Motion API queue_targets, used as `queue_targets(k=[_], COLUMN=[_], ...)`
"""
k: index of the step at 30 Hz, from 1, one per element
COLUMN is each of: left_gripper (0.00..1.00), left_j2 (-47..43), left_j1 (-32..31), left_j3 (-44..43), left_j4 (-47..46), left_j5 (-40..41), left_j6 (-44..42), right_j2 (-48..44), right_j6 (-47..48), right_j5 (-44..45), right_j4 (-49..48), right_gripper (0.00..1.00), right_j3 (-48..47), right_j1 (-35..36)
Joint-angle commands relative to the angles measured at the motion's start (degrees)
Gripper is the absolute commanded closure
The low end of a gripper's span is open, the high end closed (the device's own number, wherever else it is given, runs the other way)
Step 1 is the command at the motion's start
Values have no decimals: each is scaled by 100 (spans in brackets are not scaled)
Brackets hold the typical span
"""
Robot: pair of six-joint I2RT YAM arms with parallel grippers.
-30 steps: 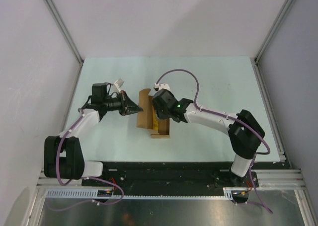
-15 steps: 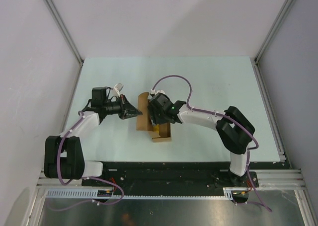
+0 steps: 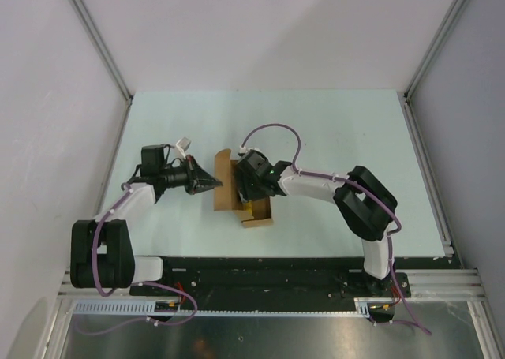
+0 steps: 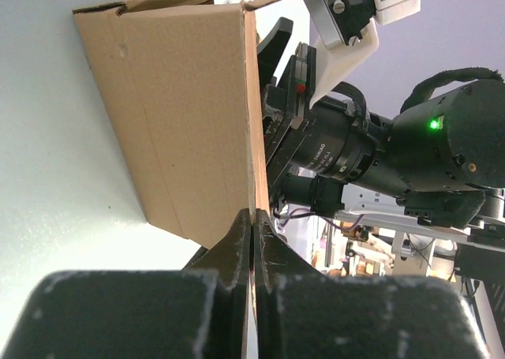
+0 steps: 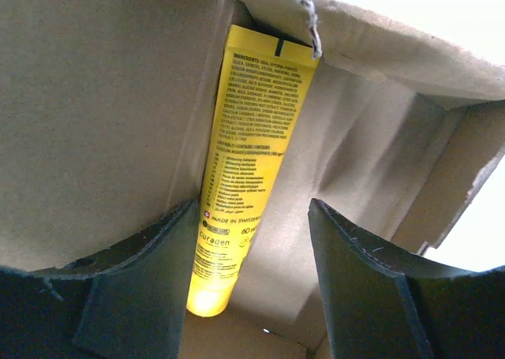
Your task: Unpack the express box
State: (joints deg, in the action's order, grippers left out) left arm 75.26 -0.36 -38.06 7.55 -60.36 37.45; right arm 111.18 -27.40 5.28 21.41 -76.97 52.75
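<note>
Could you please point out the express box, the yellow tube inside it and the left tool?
express box (image 4: pixel 181 114), left wrist view, its broad cardboard side.
yellow tube (image 5: pixel 241 154), right wrist view, its printed face.
left tool (image 4: pixel 252 226), left wrist view, between its closed fingertips.

A pale green counter (image 3: pixel 339 122) is lying under soft, even light. White walls (image 3: pixel 268 28) are closing in its far, left and right edges, aluminium struts (image 3: pixel 96 39) rising from the far corners. A black plate (image 3: pixel 260 272) is running along the near edge.

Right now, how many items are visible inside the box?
1: a yellow tube against an inner wall of the box, ahead of the open right gripper. Others may be hidden.
</note>
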Motion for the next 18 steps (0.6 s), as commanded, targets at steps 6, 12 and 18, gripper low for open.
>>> queue_targets(k=[6,12,18], left_gripper=[100,100,100], left_j2=[-144,-126,-187], left_j1=[18,18,18], left_j3=[185,159,45], left_j4=[229,238,238], left_j5=[42,7,68], left_j6=[-282,-239,-151], right_j2=[405,493,440], right_j6=[50,50,103], right_j5=[219,596,1317], right_j4=[-269,-76,240], right_gripper=[39,46,54], right_j3=[-187,-187,-187], right_j1=[60,77,139])
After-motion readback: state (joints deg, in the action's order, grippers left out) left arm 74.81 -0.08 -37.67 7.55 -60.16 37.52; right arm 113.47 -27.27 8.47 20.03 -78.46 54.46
